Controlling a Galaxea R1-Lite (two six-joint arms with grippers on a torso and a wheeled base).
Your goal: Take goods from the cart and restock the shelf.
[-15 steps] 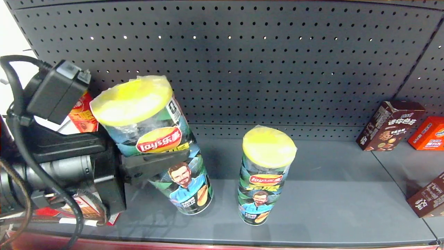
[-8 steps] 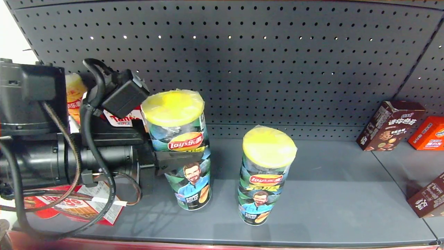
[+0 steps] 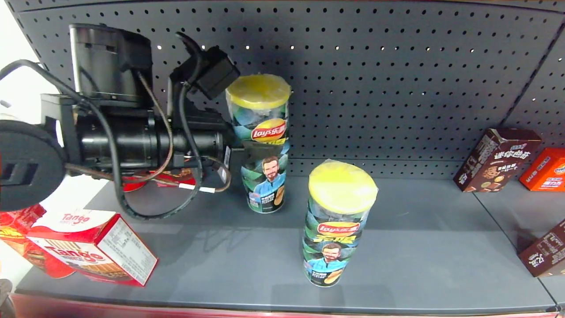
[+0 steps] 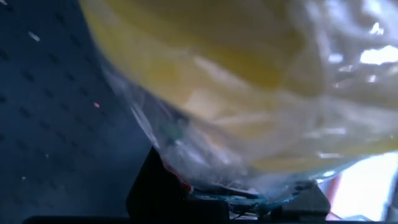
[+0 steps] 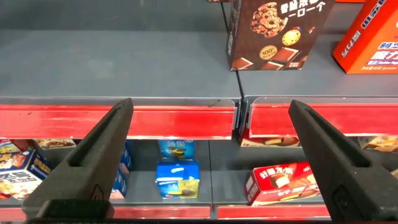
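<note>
Held can: tall chip tube (image 3: 264, 141); yellow lid, clear film crinkled over the top, green-blue printed wall with a man's figure.
Position: held upright at the back of the shelf (image 3: 419, 247), just in front of the pegboard (image 3: 375, 88); whether the base is set down cannot be told.
Lid close-up: yellow lid under film (image 4: 249, 93) is seen close in the left wrist view.
Left hand: (image 3: 249, 152) pinched on the held can at mid-height, from the robot's left.
Right hand: (image 5: 210, 106) fingers spread wide, nothing held; pointed at the red rail (image 5: 180, 121) along a shelf front.
Second can: same design (image 3: 337, 223), stood upright nearer the front edge, to the right of the held can and apart from it.
Handling: judged light; wall stiff but likely dented if squeezed hard; tall and narrow, so easily tipped; film probably slippery.
Grip spot: best taken across the mid-wall, below the film; lid to be avoided.
Other goods: wafer box (image 3: 95, 251) lying at left front; brown box (image 3: 494, 159) and orange box (image 3: 545, 170) at right rear.
</note>
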